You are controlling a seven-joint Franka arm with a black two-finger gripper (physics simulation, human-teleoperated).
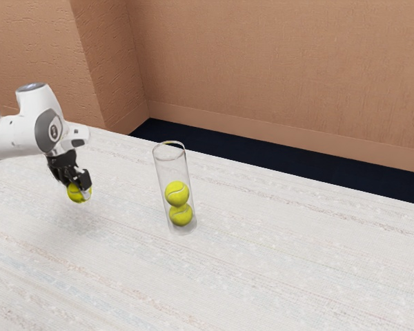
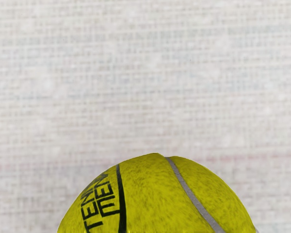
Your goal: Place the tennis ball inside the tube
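Black two-finger gripper (image 1: pixel 81 189) clamped on yellow felt tennis ball (image 1: pixel 74 194), apparently clear of the pale woven tabletop (image 1: pixel 262 269), well apart from the clear cylindrical tube (image 1: pixel 171 167), underside left free for release through its open top onto two stacked yellow balls (image 1: pixel 177 194).

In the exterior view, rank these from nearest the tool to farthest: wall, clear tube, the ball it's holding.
1. Ball, in the tool.
2. Clear tube, toward the exterior view's right.
3. Wall, beyond the table and dark floor.
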